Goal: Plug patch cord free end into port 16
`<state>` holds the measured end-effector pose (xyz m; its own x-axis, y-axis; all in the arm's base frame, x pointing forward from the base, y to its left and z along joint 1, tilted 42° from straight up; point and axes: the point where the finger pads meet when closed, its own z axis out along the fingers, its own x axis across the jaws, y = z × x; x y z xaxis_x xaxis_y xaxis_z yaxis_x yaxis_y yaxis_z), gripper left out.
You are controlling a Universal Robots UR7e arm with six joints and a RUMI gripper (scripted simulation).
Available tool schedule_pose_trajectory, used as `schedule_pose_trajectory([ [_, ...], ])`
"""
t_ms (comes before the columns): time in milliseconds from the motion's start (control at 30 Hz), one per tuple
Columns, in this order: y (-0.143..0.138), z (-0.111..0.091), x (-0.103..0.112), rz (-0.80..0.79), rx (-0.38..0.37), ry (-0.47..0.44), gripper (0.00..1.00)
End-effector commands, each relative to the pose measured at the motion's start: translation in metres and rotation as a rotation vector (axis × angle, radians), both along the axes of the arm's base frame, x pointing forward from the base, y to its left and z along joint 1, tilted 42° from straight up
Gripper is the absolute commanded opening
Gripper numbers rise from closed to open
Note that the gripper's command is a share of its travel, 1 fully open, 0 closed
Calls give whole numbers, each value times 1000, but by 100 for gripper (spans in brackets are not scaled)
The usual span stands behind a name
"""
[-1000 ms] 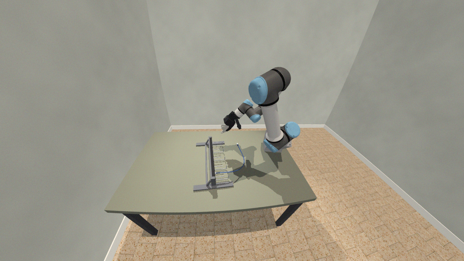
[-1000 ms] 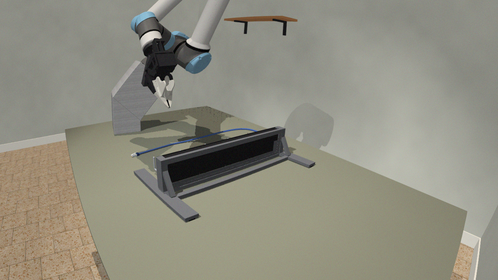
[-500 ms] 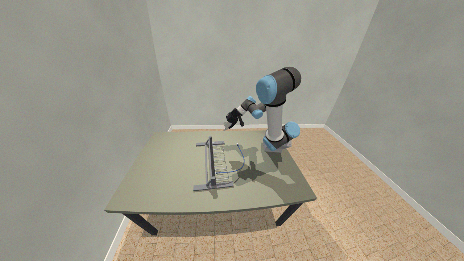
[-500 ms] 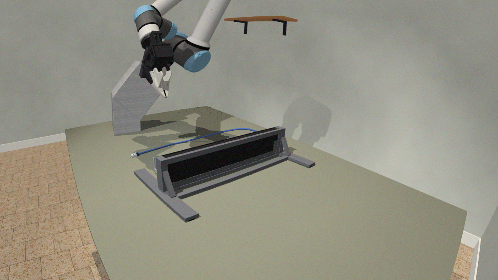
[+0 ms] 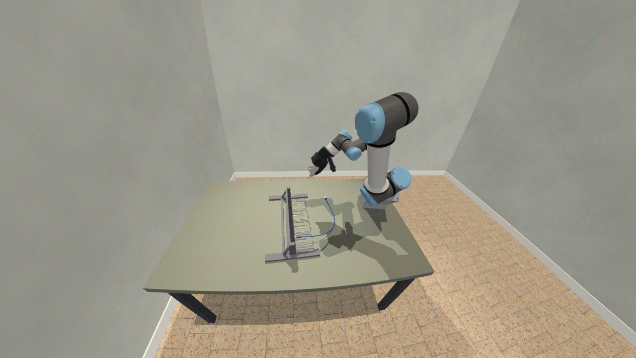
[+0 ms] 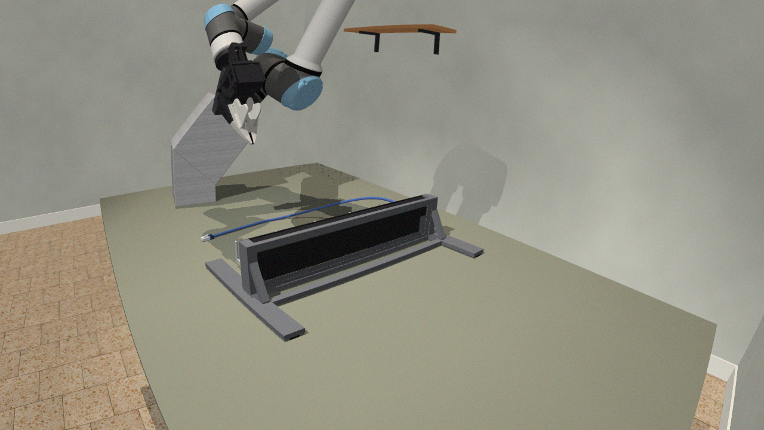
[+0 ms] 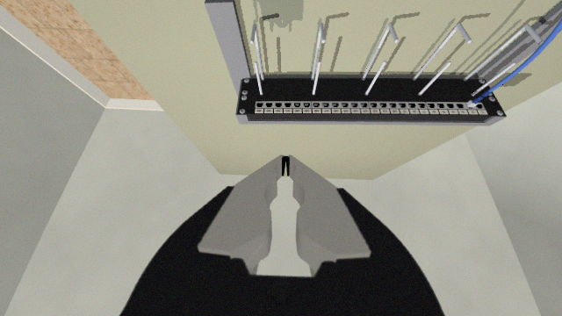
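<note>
My gripper (image 5: 309,176) (image 6: 252,142) (image 7: 285,157) is shut and empty, high above the table on the port side of the rack. The grey rack (image 5: 290,218) (image 6: 341,219) (image 7: 373,123) stands upright on the table. Its row of ports (image 7: 373,105) crosses the upper part of the wrist view, upside down. The blue cord (image 5: 334,221) (image 6: 288,215) (image 7: 535,56) is plugged in near the row's right end in the wrist view. Its free plug (image 5: 325,197) (image 6: 206,237) lies on the table, away from the gripper; its latch side cannot be told. The free plug is outside the wrist view.
Thin metal cable guides (image 5: 303,227) (image 7: 375,78) stick out from the rack's port side, near the cord. The rack's long feet (image 5: 275,257) (image 6: 256,299) reach out at both ends. The grey arm mount (image 6: 194,160) stands behind the cord in the exterior view.
</note>
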<state>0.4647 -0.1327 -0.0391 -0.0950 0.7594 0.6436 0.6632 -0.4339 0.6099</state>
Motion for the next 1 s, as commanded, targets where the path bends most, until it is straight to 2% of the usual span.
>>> schedule_pose_trajectory([
  [0, -1, 1, -1, 0, 0, -1, 0],
  [567, 0, 0, -1, -6, 11, 9, 0],
  [967, 3, -2, -2, -34, 67, 55, 0],
])
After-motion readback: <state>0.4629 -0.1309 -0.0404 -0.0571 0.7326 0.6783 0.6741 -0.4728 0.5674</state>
